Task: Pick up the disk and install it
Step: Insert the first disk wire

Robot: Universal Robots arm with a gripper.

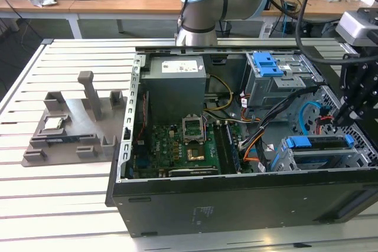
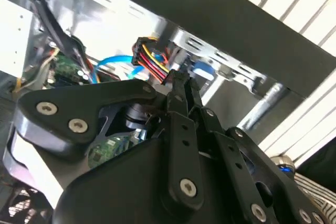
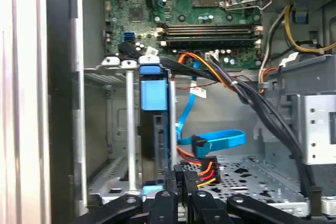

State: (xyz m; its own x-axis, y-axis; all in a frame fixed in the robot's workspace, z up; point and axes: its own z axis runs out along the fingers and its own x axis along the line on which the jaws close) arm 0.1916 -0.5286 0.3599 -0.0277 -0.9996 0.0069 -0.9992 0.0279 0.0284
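Beside the drive cage (image 1: 322, 151), tool (image 1: 345, 113) among cables (image 3: 202, 171), its grip state unclear, disk (image 3: 154, 124) seated in cage.

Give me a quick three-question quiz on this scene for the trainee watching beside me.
1. True or false: the grey plastic fixture stands outside the black metal computer case, on the exterior view's left.
2. The black gripper is nearest to: A the grey fixture; B the blue-framed silver metal disk; C the green motherboard.
3. What colour is the flat looped cable beside the drive cage?
Key: 1 true; 2 B; 3 blue.
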